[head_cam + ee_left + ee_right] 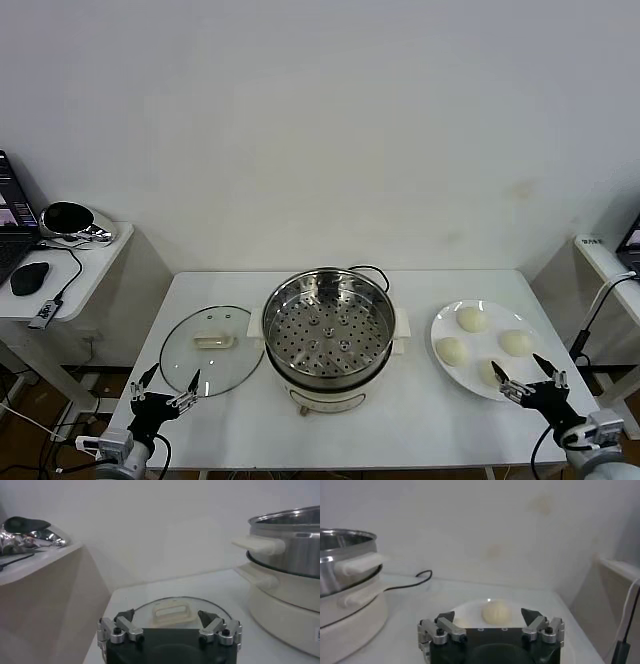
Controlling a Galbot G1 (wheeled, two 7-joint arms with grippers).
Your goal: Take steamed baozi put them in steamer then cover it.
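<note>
Steamed baozi (472, 320): four observed, all on a white plate (440, 325) near the right edge of the table (430, 420), well apart from the steamer. The nearest bun is partly hidden behind the right gripper. In the right wrist view one bun (496, 612) sits ahead of the fingers.

Steamer (329, 335): at the middle of the table, steel basket uncovered with nothing in it, perforated floor visible, seated on its cream base.

Cover (211, 349): lying flat on the table just left of the steamer, handle (170, 613) up.

Left gripper (166, 385): at the front left corner, at the near rim of the cover, jaws spread wide, holding nothing.

Right gripper (527, 373): at the front right, over the near edge of the plate, jaws spread wide, holding nothing.
</note>
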